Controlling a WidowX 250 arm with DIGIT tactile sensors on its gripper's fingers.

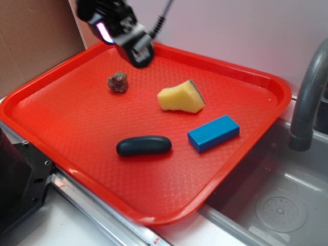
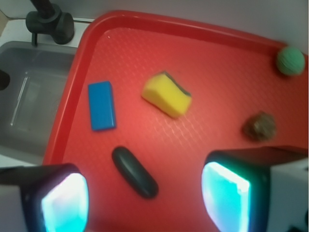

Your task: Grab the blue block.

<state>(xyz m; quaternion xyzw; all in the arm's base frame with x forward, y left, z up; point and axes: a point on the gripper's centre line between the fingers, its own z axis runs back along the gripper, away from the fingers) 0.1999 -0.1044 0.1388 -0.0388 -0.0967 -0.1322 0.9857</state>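
Your stock, read left to right in the exterior view:

1. Tray (image 1: 61, 138): red, textured floor, raised rim, set on the counter beside a grey sink (image 1: 287, 205). It carries every item below except the claw and the faucet.
2. Claw (image 1: 134, 50): hangs above the tray's far-left part, over bare tray floor and touching nothing. In the wrist view you see its two fingers (image 2: 65, 203) spread wide apart, with nothing between them.
3. Rock (image 1: 118, 82): small, brownish, lumpy, at the back of the tray just below the claw in the picture.
4. Pill-shaped object (image 1: 144, 146): dark, oblong, rounded ends, lying flat toward the front of the tray, well apart from the rock.
5. Sponge (image 1: 181, 97): yellow wedge with a dark scouring face on its right end, near the tray's middle.
6. Blue block (image 1: 213, 133): flat, bright-blue brick, lying flat on the right part of the tray, near the rim on the sink side. It sits just beside the sponge toward the front and right of the pill-shaped object, touching neither. You have it well apart from the claw.
7. Faucet (image 1: 307, 97): grey, curved, standing at the far right by the sink.
8. Ball (image 2: 290, 60): green, ribbed, seen only in the wrist view, at the tray's far corner past the rock.
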